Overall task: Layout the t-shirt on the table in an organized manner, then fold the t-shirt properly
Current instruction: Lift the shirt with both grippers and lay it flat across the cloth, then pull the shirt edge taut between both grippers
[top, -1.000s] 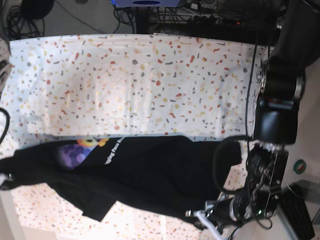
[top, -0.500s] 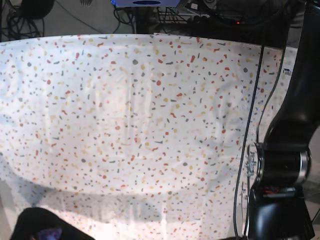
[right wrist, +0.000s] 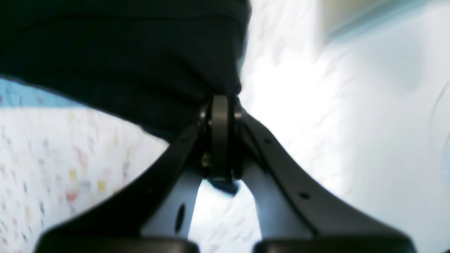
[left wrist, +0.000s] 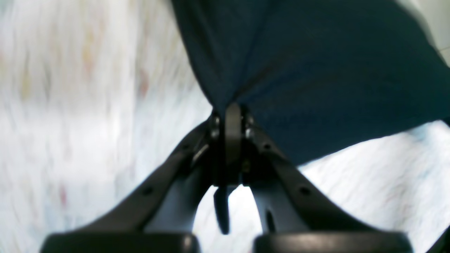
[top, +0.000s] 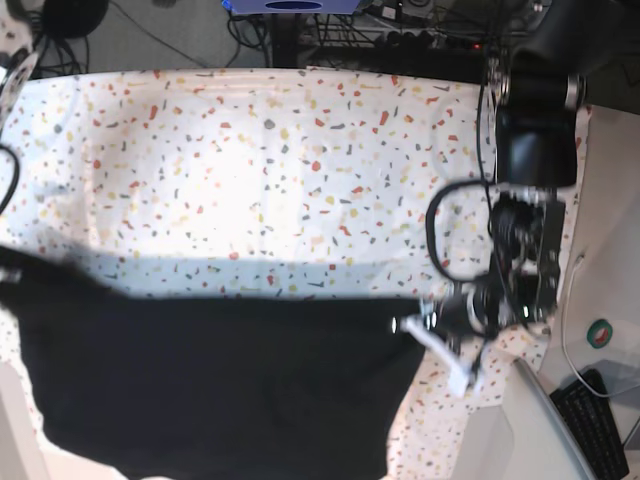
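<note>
The black t-shirt is stretched wide across the near part of the table, from the view's left edge to my left gripper. Its print patch is hidden. In the left wrist view my left gripper is shut on an edge of the t-shirt, above the blurred table. In the right wrist view my right gripper is shut on another edge of the t-shirt, above the table. In the base view the right gripper is at the left edge and hardly shows.
The left arm stands over the table's right edge. Off the table at lower right are a keyboard and a small green round object. Cables and equipment lie beyond the far edge.
One second ago the shirt lay bunched with its print showing. Now it is pulled flat and wide between both grippers, print out of sight. The left arm has moved toward the far side.
</note>
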Available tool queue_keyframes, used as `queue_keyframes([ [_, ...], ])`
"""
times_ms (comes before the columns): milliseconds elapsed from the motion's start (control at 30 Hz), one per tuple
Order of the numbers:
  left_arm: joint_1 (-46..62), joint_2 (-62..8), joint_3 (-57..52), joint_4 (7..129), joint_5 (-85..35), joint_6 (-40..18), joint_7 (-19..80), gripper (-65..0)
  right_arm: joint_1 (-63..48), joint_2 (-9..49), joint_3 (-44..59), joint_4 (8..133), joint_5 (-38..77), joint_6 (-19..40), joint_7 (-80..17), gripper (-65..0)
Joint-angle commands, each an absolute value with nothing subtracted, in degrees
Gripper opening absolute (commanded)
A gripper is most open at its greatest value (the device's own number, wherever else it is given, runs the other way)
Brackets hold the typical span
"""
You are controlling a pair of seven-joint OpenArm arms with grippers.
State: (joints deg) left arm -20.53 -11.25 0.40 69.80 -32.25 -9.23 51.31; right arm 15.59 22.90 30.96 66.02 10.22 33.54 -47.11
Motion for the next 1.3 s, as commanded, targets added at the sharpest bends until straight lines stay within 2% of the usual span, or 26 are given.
queue_keyframes([
  [0,-20.62,-11.38,0.22,71.69,-33.63,-10.15,48.57,-65.0,15.25,23.34,31.52,66.51,11.3,33.98,-45.32,-65.0],
  [167,-10.24,-12.79,0.04,71.6,-33.63,-10.15,45.14,-65.0,7.08,19.3,32.4,67.21,11.3,33.98,-44.0,-65.0],
  [333,-4.79,-13.32,-0.22,71.69,-33.63,-10.15,42.95,-65.0,2.15,18.24,33.19,67.38,11.38,33.98,-44.26,-65.0],
  [400,-3.82,-14.46,0.04,71.69,-33.63,-10.15,42.77,-65.0,0.57,18.07,35.56,68.26,11.38,34.33,-44.35,-65.0],
  [567,-3.21,-15.78,-0.4,71.69,-33.63,-10.15,42.77,-65.0,-4.97,16.75,39.16,75.56,11.38,40.0,-47.16,-65.0],
  [833,-0.92,-17.19,-0.57,76.18,-33.71,-9.89,42.86,-65.0,-9.89,13.41,40.75,81.71,11.38,40.0,-48.84,-65.0],
  [1033,-0.04,-17.19,-0.57,78.81,-33.71,-9.89,43.12,-65.0,-14.29,10.77,40.4,90.86,11.38,40.0,-50.42,-65.0],
  [1267,1.98,-17.27,-0.57,76.7,-33.71,-9.89,43.03,-65.0,-14.55,10.07,40.31,91.12,11.38,40.0,-50.95,-65.0],
])
